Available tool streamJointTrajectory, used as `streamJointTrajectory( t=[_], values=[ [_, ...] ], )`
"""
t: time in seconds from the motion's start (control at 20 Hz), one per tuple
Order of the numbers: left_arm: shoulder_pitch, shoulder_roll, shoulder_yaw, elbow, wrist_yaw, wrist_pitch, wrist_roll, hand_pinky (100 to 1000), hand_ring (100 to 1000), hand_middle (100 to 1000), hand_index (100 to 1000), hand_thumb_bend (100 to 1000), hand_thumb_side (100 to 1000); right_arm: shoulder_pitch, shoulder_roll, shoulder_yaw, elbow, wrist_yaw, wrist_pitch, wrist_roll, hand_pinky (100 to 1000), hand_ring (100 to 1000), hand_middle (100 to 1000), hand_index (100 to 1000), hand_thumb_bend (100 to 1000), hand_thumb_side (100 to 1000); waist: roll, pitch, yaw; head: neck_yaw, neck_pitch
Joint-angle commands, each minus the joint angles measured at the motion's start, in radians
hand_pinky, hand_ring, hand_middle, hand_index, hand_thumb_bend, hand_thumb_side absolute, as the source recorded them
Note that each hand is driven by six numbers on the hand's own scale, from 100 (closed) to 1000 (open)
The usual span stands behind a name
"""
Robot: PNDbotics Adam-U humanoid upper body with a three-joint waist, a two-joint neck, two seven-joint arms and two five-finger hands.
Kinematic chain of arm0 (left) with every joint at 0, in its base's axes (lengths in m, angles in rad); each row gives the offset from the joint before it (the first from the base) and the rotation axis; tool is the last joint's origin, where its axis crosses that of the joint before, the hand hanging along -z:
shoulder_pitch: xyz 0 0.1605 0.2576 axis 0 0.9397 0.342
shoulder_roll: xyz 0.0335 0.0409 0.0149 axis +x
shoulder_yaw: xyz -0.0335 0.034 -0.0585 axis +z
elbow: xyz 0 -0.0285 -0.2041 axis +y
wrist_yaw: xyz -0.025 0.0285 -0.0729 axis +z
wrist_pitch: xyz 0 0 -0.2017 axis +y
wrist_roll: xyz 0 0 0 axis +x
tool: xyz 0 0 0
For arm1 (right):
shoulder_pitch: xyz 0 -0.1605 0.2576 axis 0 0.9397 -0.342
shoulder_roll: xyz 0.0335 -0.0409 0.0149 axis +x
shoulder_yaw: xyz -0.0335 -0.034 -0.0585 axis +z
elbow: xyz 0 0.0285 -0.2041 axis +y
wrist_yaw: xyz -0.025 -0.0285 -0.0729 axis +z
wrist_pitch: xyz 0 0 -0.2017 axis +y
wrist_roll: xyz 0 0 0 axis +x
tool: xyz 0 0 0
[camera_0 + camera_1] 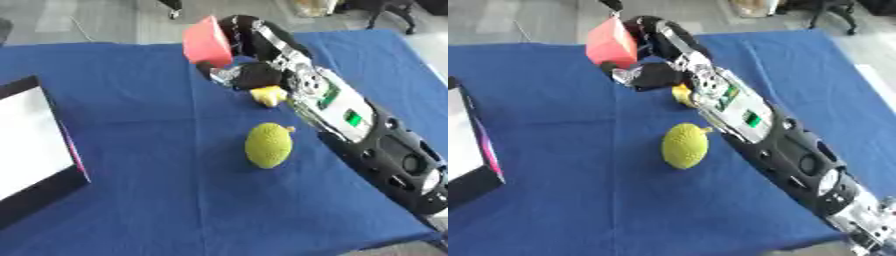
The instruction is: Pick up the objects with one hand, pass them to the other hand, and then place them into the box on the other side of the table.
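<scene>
The right arm (350, 115) is stretched in from the lower right of the frame toward the upper centre, across a tabletop covered with a blue cloth (157, 190). The right hand (249, 75) is seen at the top centre with its dark fingers curled round a pink-red block (206, 41), which is held raised above the cloth. Just below the hand, beside the forearm, a small yellow object (269, 95) lies on the cloth; its shape cannot be made out. Nearer the middle of the frame a bumpy yellow-green fruit (268, 145) rests on the cloth, apart from the arm. At the left edge a box (26, 195) with dark walls and a white inside is placed, well apart from the hand. The left hand is not shown in either view.

The picking step is judged to be in hand: the block has been grasped but not yet passed over. For the next move the block would need to be carried toward the left side and presented where the other hand can take it, before it is set into the box. The two yellow things are left to be handled.
</scene>
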Motion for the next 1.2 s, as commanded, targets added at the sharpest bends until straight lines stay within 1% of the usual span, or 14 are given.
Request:
streamJointTrajectory(
  t=[0.05, 0.25, 0.5, 0.7, 1.0, 1.1, 1.2],
  values=[
    [-0.038, -0.016, -0.035, 0.012, -0.030, 0.004, -0.051, 891, 872, 950, 816, 274, 514, -0.022, -0.003, 0.002, 0.001, 0.024, 0.001, -0.003, 692, 696, 537, 613, 100, 100, 0.017, -0.025, 0.005, 0.001, 0.006],
    [-0.054, -0.045, -0.080, 0.044, -0.073, 0.015, -0.101, 887, 870, 950, 826, 293, 534, -0.028, 0.010, 0.013, 0.018, 0.050, 0.001, -0.010, 692, 696, 538, 614, 100, 100, 0.019, -0.023, 0.011, 0.004, 0.006],
    [-0.068, -0.079, -0.120, 0.082, -0.133, 0.038, -0.145, 884, 868, 947, 842, 327, 542, -0.031, 0.023, 0.027, 0.025, 0.086, -0.006, -0.013, 694, 697, 540, 616, 100, 100, 0.019, -0.023, 0.016, 0.004, 0.006],
    [-0.072, -0.100, -0.136, 0.107, -0.174, 0.047, -0.167, 885, 869, 947, 847, 345, 543, -0.035, 0.033, 0.034, 0.026, 0.107, -0.010, -0.010, 695, 697, 540, 617, 100, 100, 0.018, -0.019, 0.020, 0.005, 0.006],
    [-0.089, -0.141, -0.151, 0.138, -0.214, 0.043, -0.179, 886, 871, 948, 852, 369, 532, -0.043, 0.043, 0.048, 0.025, 0.157, -0.031, -0.002, 696, 695, 539, 617, 100, 100, 0.017, -0.011, 0.026, 0.002, 0.006],
    [-0.096, -0.157, -0.155, 0.149, -0.226, 0.040, -0.175, 884, 871, 946, 852, 384, 517, -0.044, 0.047, 0.057, 0.027, 0.178, -0.043, 0.003, 697, 695, 539, 618, 100, 100, 0.017, -0.009, 0.027, 0.002, 0.006],
    [-0.100, -0.171, -0.159, 0.155, -0.236, 0.035, -0.172, 884, 871, 945, 850, 398, 482, -0.044, 0.050, 0.066, 0.027, 0.195, -0.055, 0.011, 698, 693, 539, 617, 100, 100, 0.015, -0.007, 0.025, 0.002, 0.006]
  ],
)
